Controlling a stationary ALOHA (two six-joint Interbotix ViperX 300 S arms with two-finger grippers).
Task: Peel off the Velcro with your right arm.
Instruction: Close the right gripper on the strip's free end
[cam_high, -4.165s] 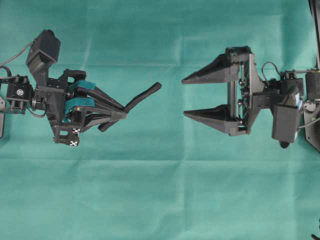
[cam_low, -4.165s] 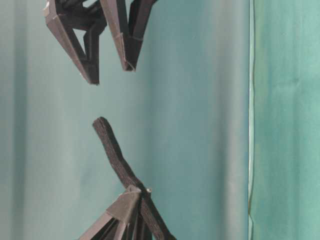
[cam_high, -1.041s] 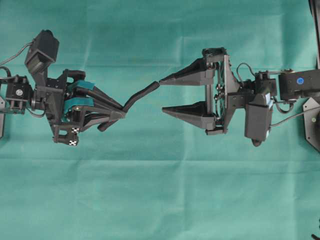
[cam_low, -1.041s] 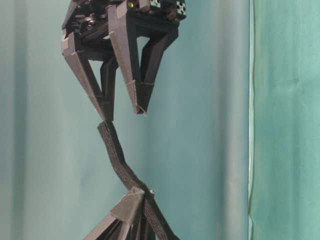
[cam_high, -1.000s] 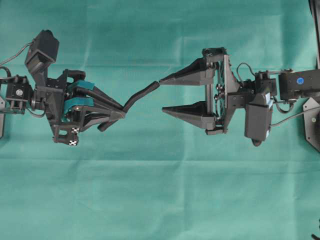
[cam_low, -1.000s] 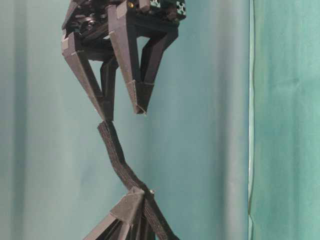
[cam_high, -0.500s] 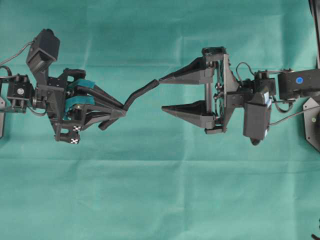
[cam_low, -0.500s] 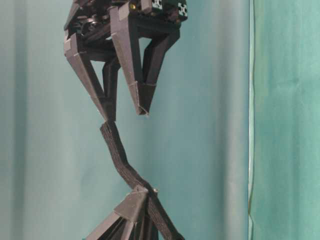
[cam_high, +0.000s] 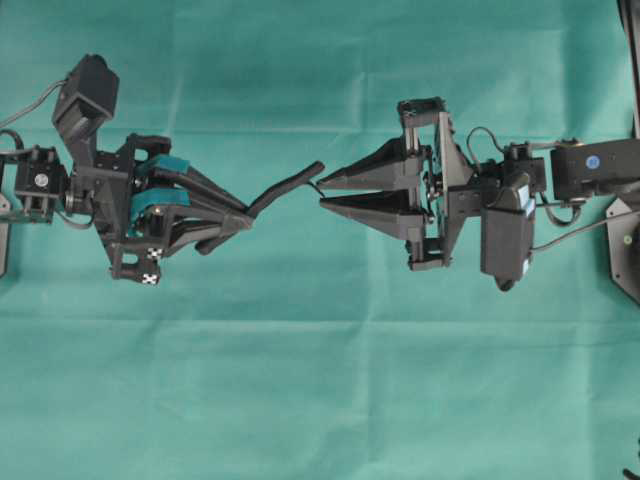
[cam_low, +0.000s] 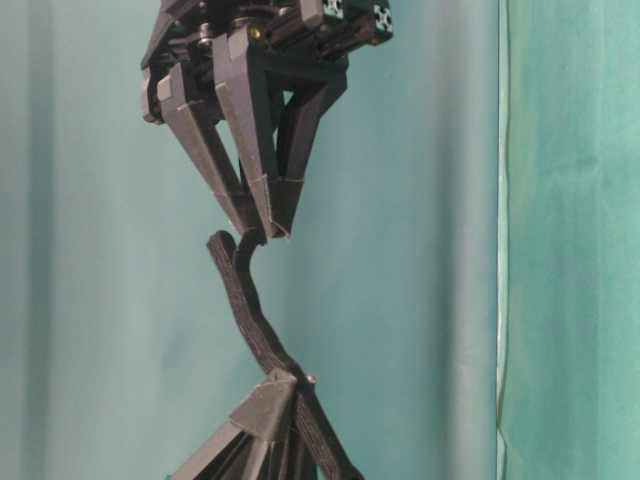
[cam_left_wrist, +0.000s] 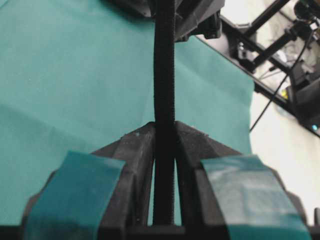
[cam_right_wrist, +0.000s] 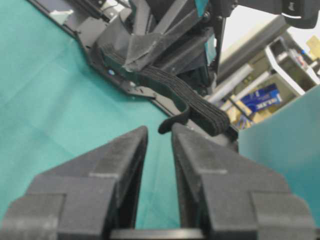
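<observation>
Right wrist view: my right fingers (cam_right_wrist: 159, 131) sit nearly pressed together, a narrow gap left, their tips just short of the Velcro (cam_right_wrist: 192, 107) and its curled free end. Beyond, my left fingers (cam_high: 240, 218) pinch the strip above the green table (cam_high: 320, 380)

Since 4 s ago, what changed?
The right gripper advanced leftward to the Velcro tip and narrowed its jaws from wide open to nearly closed; a thin tip layer curls between them, grip unclear. The left gripper stayed clamped on the strip, barely shifted.
</observation>
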